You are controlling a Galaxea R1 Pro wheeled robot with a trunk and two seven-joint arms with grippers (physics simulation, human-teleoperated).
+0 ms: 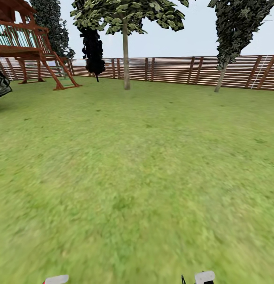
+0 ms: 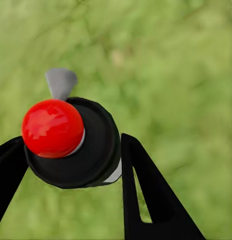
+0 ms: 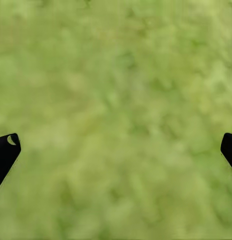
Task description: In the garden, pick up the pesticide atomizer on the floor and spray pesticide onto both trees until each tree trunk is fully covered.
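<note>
One small pesticide atomizer (image 2: 75,142), black-capped with a round red knob and grey nozzle, sits clamped between the black fingers of the left gripper (image 2: 70,160); its whitish body is hidden below the cap. The right gripper (image 3: 116,147) hangs spread and empty over grass. One pale straight tree trunk (image 1: 126,55) stands far ahead, before the brown slatted wooden fence (image 1: 172,70), so the left arm carries the sprayer; a second slanted trunk can be seen to the right.

1. Lawn (image 1: 137,177) stretches ahead of me to the fence (image 1: 172,70).
2. One tree (image 1: 126,59) stands ahead, before the fence; another (image 1: 222,77) to its right.
3. Play tower (image 1: 30,47) far left (atomizer (image 2: 70,142) between my left gripper (image 2: 70,165) fingers).
</note>
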